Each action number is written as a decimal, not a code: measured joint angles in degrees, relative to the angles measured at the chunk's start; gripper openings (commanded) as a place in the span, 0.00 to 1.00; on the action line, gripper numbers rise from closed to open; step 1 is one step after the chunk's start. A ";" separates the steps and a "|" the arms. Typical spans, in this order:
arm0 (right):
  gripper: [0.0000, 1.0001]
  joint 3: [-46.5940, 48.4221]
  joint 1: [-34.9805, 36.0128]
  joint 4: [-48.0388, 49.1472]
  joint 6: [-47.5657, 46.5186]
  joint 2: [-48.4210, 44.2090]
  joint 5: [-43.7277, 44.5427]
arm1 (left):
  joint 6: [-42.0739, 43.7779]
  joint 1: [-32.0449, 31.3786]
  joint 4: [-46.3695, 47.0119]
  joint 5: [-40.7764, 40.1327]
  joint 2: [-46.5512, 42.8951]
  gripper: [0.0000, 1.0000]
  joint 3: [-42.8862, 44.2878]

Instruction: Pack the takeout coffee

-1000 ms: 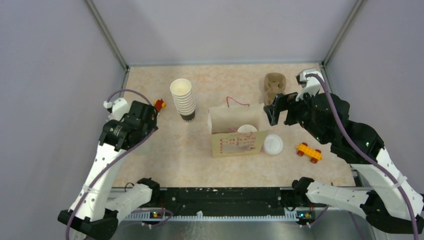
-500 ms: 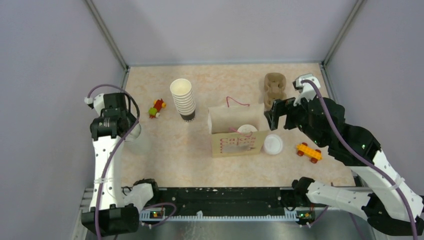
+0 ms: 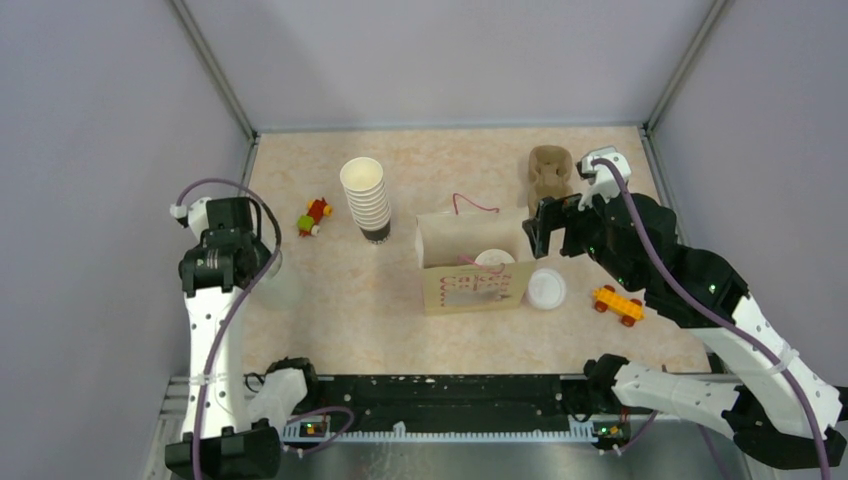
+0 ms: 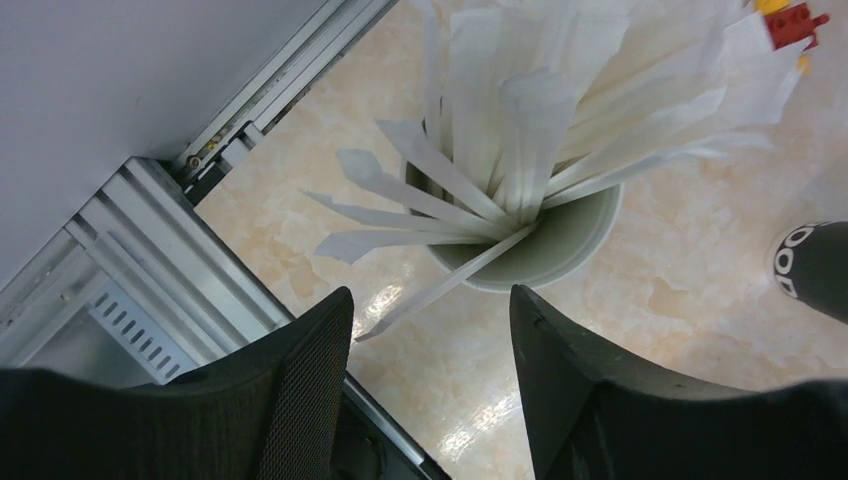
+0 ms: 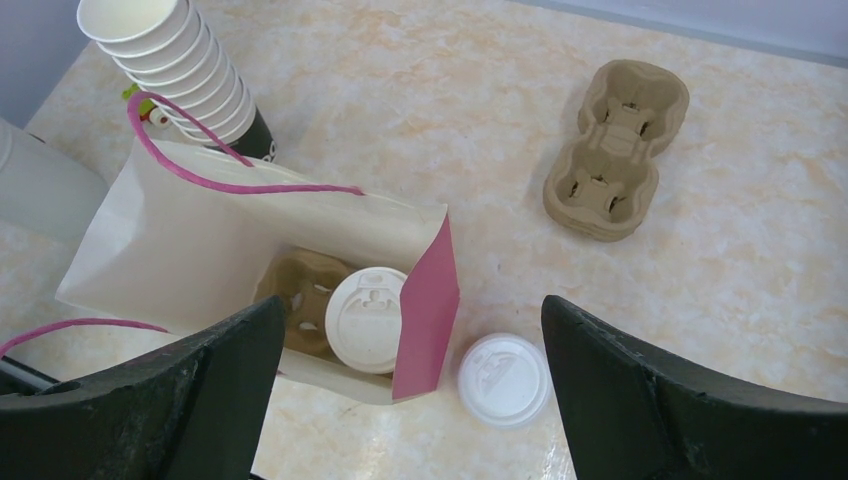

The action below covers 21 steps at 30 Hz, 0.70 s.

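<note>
A takeout coffee [image 5: 368,318] with a white lid stands in a brown holder inside the open paper bag [image 5: 190,250], also seen as the coffee [image 3: 493,259] in the bag [image 3: 470,285] from above. A second white lid [image 5: 503,380] sits on the table right of the bag; I cannot tell if a cup is under it. My right gripper [image 5: 412,310] hovers open above the bag's pink flap, its jaws spanning both lids. My left gripper [image 4: 430,310] is open, empty, near a cup of white paper-wrapped sticks [image 4: 520,150] at the table's left edge.
A tall stack of lidless white cups [image 3: 367,198] stands left of the bag. A brown cardboard carrier [image 3: 549,175] lies at the back right. A red and green toy [image 3: 314,215] and an orange brick [image 3: 617,303] lie loose. The metal table rail [image 4: 150,260] is under the left gripper.
The left arm has swung back to the left table edge and its jaws have narrowed. The right gripper has stayed over the bag's right end.
</note>
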 measured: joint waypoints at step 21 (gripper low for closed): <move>0.96 0.00 0.00 0.63 -0.98 0.35 -0.02 | 4.55 0.00 3.41 -0.28 -2.32 0.36 -3.41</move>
